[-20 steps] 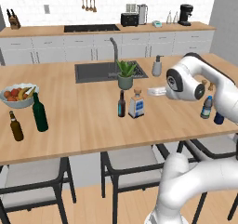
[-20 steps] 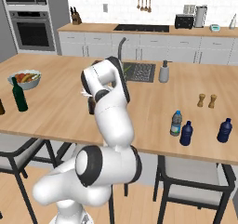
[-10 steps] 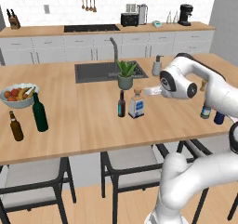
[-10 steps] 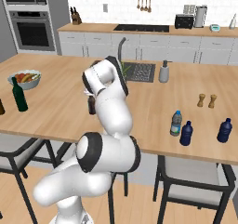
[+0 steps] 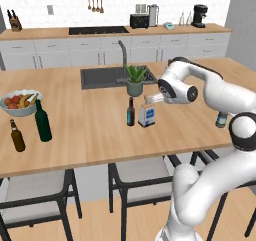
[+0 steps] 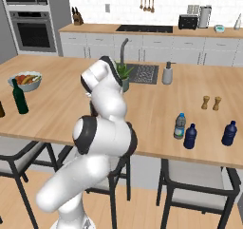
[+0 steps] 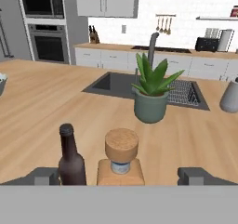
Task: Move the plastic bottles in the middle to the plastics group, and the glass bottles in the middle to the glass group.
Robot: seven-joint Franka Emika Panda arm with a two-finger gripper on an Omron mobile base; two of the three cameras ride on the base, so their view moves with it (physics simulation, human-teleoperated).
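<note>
The squat square bottle (image 7: 121,149) with a cork stopper stands mid-counter, with the slim dark bottle (image 7: 72,159) close on its left. My gripper (image 7: 121,176) is open, and its fingertips (image 7: 44,175) are spread wide to either side of both bottles. From the left base view, the gripper (image 5: 152,99) hovers just right of the square bottle's cork, across from the slim dark bottle (image 5: 130,112). The clear water bottle (image 6: 179,126) stands next to a dark blue bottle (image 6: 190,136) at the right. At the left end stand the green wine bottle (image 5: 42,121) and the brown beer bottle (image 5: 17,136).
A potted plant (image 7: 151,95) and the sink (image 5: 107,77) lie just beyond the middle bottles. A fruit bowl (image 5: 20,103) sits behind the green bottle. Another dark blue bottle (image 6: 229,133), two wooden shakers (image 6: 211,103) and a soap dispenser (image 6: 167,73) are at the right.
The hand has swung left, away from the water bottle at the right end, and has come in beside the square bottle. The bottles have not moved.
</note>
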